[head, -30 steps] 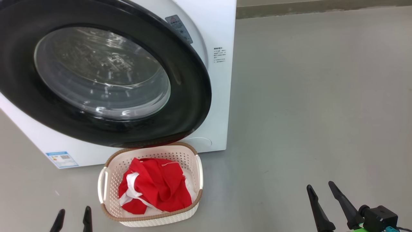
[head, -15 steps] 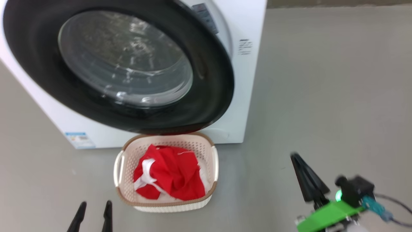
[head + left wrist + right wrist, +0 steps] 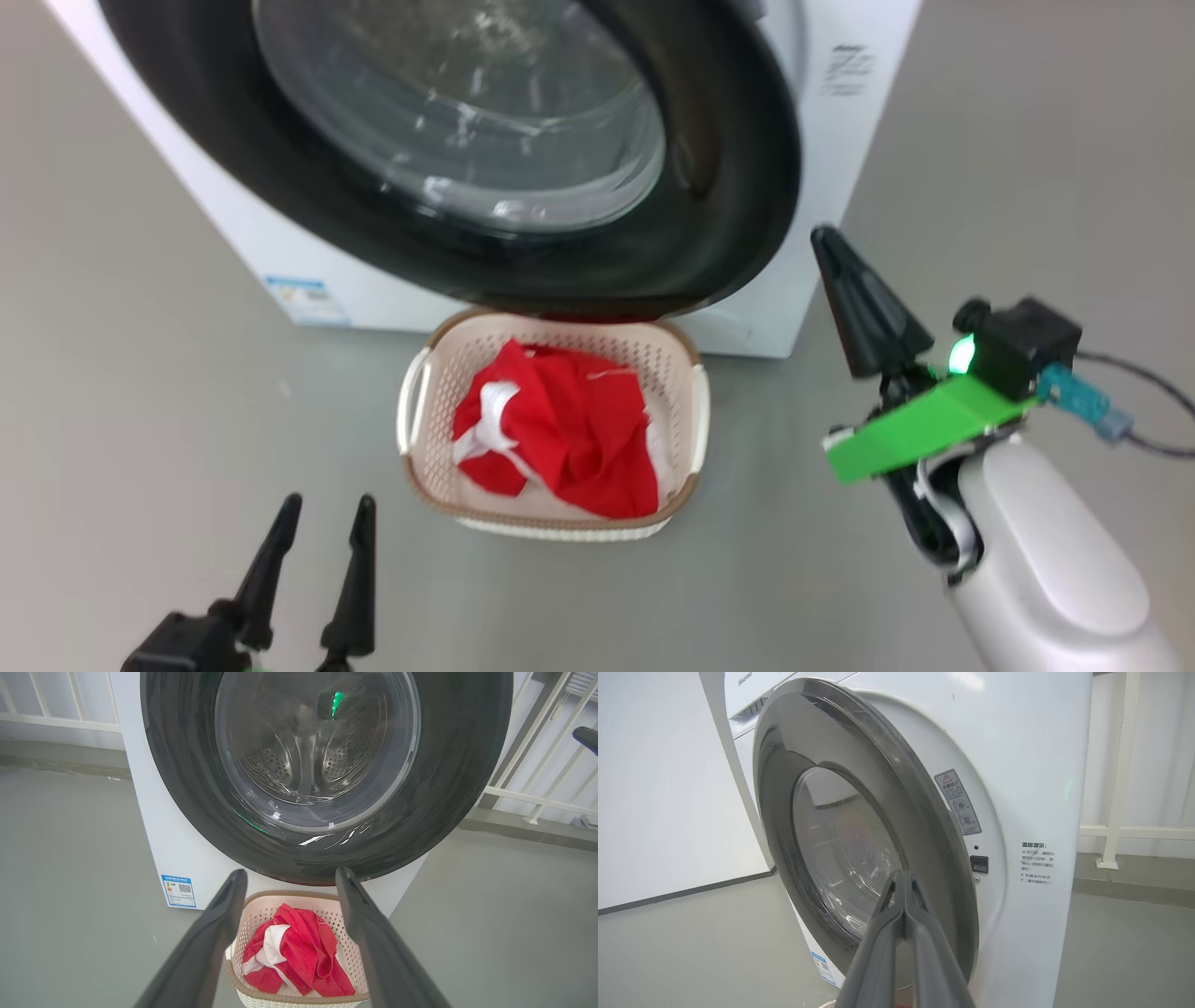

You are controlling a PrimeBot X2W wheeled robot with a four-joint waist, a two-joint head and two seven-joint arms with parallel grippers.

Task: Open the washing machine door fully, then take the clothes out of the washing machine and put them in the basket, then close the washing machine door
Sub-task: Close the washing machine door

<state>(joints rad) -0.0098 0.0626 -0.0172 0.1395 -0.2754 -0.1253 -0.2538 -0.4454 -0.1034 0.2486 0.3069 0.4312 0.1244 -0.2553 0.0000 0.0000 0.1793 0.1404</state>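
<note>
The washing machine (image 3: 840, 168) stands at the top of the head view. Its door (image 3: 728, 187), black-rimmed with a glass bowl, hangs ajar over the basket (image 3: 607, 353). In the right wrist view the door (image 3: 859, 826) stands off the machine front (image 3: 1027, 788), with the latch slot (image 3: 979, 863) bare. The red clothes (image 3: 579, 439) lie in the basket. My right gripper (image 3: 826, 235) is shut and empty, its tip just right of the door's free edge. My left gripper (image 3: 329, 504) is open, low and left of the basket. The left wrist view looks between its fingers at the clothes (image 3: 308, 952) and the door (image 3: 303, 765).
Grey floor runs all around the machine and basket. A white railing (image 3: 537, 798) stands behind and right of the machine. A pale wall board (image 3: 668, 788) is on its other side. A cable (image 3: 1139, 439) trails from my right wrist.
The head camera has shifted, so the whole scene sits further right. My right gripper has shut and risen toward the door's right edge. The left gripper stays open.
</note>
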